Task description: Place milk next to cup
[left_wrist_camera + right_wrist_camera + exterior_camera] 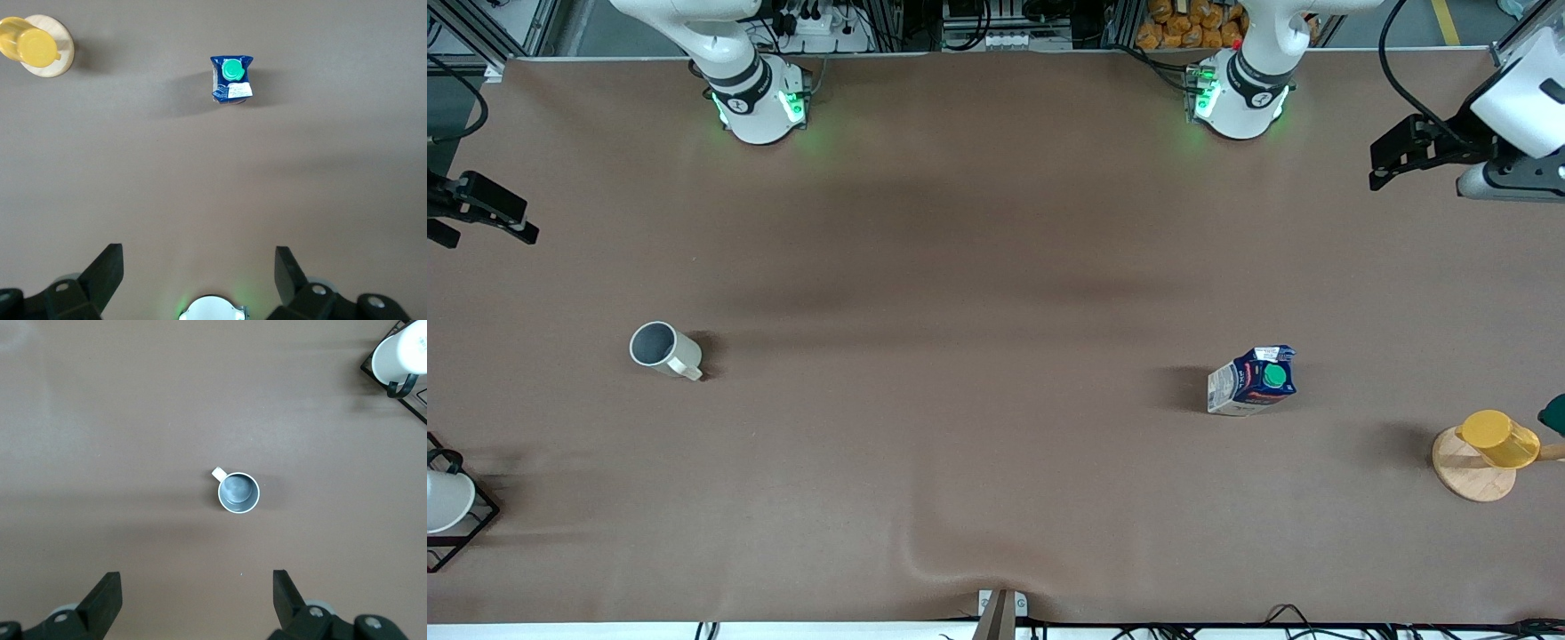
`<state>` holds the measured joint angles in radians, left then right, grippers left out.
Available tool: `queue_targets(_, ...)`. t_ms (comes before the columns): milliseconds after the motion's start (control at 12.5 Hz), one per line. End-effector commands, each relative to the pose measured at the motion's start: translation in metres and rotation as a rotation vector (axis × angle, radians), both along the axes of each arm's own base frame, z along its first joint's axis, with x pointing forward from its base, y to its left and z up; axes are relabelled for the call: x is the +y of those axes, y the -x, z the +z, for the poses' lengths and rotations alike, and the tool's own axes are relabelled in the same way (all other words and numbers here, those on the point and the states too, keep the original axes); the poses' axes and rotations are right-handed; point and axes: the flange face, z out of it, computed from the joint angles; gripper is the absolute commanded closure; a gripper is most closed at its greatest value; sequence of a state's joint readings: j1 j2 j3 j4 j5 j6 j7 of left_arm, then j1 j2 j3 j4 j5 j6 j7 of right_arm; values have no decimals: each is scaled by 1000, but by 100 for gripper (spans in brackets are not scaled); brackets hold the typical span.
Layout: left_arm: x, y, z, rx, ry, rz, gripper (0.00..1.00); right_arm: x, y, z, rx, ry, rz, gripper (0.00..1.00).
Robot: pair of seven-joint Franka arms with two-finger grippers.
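The milk (1254,382), a dark-blue carton with a green cap, stands on the brown table toward the left arm's end; it also shows in the left wrist view (232,79). The cup (660,348), a light grey mug with a side handle, stands upright toward the right arm's end and shows in the right wrist view (238,492). My left gripper (1376,169) (199,267) is open and empty, high over the table's edge at the left arm's end. My right gripper (480,222) (197,590) is open and empty, high over the table's edge at the right arm's end.
A yellow cup (1498,438) (30,45) hangs on a wooden mug stand near the left arm's end, nearer the front camera than the milk. A white cup (445,502) (400,357) rests in a black wire rack at the right arm's end. The tablecloth has a wrinkle (925,560) near the front edge.
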<state>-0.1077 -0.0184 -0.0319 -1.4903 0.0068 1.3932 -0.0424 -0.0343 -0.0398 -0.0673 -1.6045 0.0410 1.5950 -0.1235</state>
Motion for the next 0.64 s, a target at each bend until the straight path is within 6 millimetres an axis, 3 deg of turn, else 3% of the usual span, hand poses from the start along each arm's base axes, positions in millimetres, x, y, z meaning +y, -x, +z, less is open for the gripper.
queue_targets(0,-8,-36,-39,57,2,0,0,-19,-18,-37,78,13,-27,0)
queue_targets(159,-11,-64,-72,65,5,3,0,-53,-40,-94,150,1,-2,0)
queue_targets(399,-13,-97,-122,62,25,12,0,-80,-49,-163,148,4,-28,0)
queue_targets(558,-20,-123,-176,68,24,8,0,-87,-51,-207,156,4,-31,0)
